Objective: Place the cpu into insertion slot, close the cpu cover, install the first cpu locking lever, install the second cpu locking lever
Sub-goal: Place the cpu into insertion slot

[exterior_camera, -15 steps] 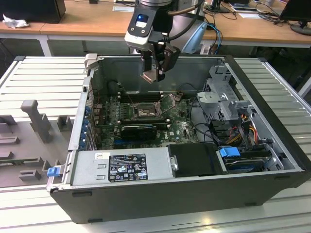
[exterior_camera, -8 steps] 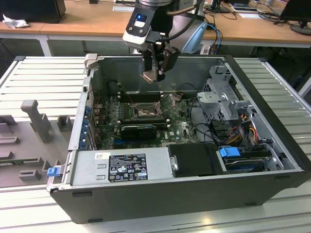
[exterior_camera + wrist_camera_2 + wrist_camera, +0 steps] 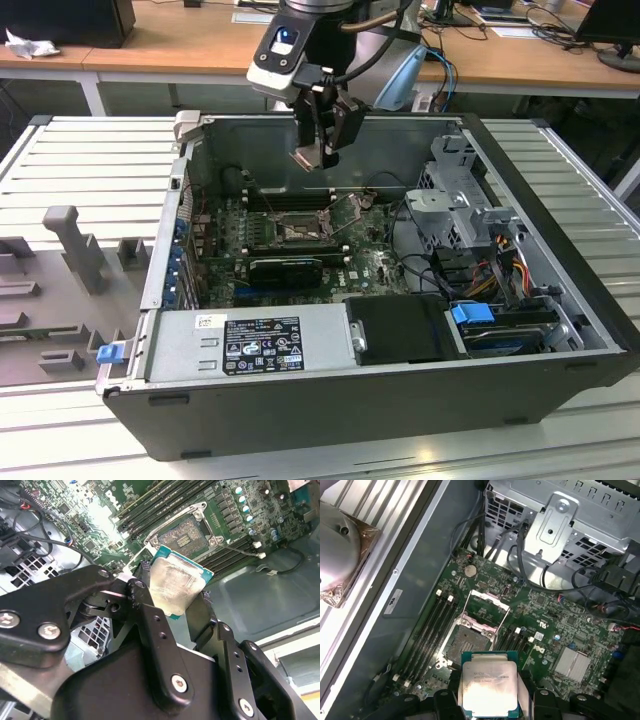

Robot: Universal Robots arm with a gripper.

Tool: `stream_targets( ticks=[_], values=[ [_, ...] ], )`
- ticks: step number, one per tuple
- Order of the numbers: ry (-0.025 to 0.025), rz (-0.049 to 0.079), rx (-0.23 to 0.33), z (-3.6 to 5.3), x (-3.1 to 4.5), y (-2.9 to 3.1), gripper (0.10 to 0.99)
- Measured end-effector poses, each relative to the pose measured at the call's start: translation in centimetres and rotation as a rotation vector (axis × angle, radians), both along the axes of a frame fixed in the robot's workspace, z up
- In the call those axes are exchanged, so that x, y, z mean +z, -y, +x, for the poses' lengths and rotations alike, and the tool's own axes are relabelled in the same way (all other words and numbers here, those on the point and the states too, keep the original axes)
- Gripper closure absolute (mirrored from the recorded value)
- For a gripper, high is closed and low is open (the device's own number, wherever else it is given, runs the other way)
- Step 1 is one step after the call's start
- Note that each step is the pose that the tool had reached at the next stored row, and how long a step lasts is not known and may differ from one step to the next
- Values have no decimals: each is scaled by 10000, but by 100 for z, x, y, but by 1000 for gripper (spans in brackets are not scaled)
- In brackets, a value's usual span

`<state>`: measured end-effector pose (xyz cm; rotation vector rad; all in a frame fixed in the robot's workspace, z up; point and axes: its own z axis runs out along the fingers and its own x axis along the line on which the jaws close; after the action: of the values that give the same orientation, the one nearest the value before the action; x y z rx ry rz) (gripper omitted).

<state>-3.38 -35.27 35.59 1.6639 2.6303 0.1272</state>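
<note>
My gripper (image 3: 318, 150) hangs above the open computer case, shut on the cpu (image 3: 306, 159), a flat square chip with a pale metal face. In both wrist views the cpu (image 3: 176, 584) (image 3: 489, 682) sits between my black fingers (image 3: 150, 625), held by its edges. The insertion slot (image 3: 298, 231) (image 3: 468, 643) (image 3: 188, 532) lies below on the green board, uncovered, with a dark centre. The cpu cover (image 3: 485, 611) (image 3: 350, 206) is a thin metal frame tilted up at one side of the slot. The chip is well above the slot, not touching it.
Long black memory slots (image 3: 431, 630) flank the socket. A silvery drive cage (image 3: 462, 200) and cables (image 3: 520, 555) stand at the exterior view's right. The power supply (image 3: 260, 345) fills the case front. A round silvery part with a coppery edge (image 3: 340, 555) lies outside the case wall.
</note>
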Motion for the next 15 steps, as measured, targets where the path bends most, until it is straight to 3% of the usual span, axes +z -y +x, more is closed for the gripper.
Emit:
stream_targets(
  ticks=[15],
  values=[
    [0,0,-1072,0,0,0,557]
  ],
)
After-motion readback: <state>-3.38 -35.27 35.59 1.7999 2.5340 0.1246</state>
